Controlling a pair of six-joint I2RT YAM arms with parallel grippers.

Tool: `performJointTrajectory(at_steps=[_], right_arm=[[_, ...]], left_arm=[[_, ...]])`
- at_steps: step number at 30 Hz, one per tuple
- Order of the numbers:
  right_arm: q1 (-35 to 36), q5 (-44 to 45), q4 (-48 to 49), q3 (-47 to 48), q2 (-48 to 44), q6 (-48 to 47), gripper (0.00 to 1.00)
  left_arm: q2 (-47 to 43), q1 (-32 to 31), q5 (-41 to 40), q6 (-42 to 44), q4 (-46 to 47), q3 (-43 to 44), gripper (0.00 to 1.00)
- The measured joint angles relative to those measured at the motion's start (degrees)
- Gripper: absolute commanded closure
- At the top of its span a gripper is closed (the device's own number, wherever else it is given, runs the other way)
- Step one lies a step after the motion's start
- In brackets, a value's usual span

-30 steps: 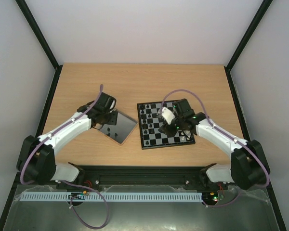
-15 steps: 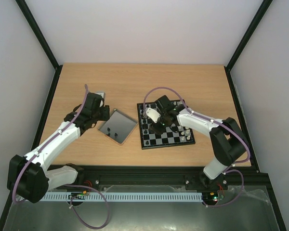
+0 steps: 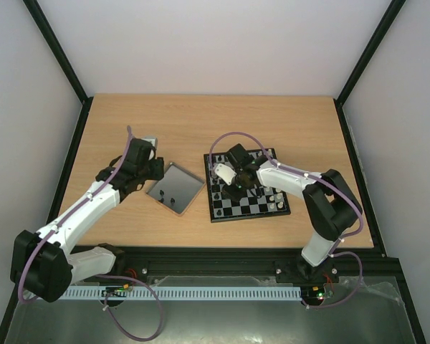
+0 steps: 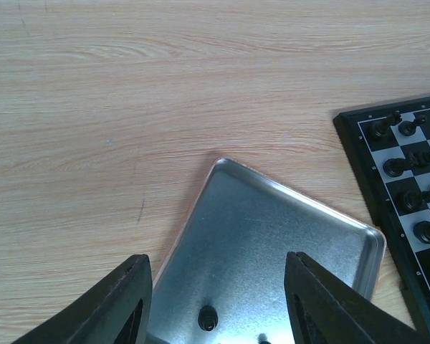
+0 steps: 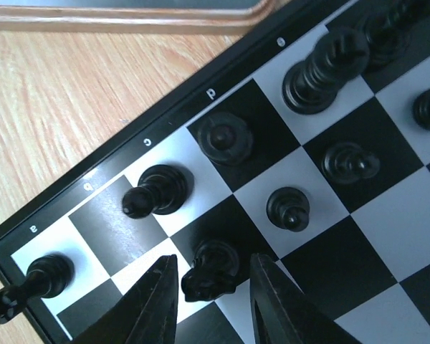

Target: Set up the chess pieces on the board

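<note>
Placement step: right fingers (image 5: 161,301) flank a black piece (image 5: 211,276) on the board (image 5: 115,168), lower centre of the wrist view; grip cannot be told. Left fingers (image 4: 122,301) stand open, empty, over the tray (image 4: 272,215). Next move probably calls for centring that piece on its square.

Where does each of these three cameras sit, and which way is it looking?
Top external: fixed above and behind the arms, looking down on the wooden table; left arm and right arm show whole.
Left wrist: on the left arm's wrist, looking down past the left gripper's open fingers at the metal tray and the chessboard's corner.
Right wrist: on the right arm's wrist, close over the chessboard's edge; the right gripper's fingers flank a black piece.
Shared: top and left wrist views both show metal tray and chessboard.
</note>
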Motion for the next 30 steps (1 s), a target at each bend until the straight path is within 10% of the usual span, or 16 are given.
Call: performJointTrajectory(at_steps=[11,30], right_arm=[[0.0,0.9,-0.4,0.0,0.6,0.7,0.91],[3.1,-8.5,-3.8,-0.3,-3.3,-1.1,0.91]], left_arm=[[0.6,0.0,0.2,0.0,0.0,-0.1,0.48],[1.1,0.0,0.7,0.0,0.0,-0.1,0.47]])
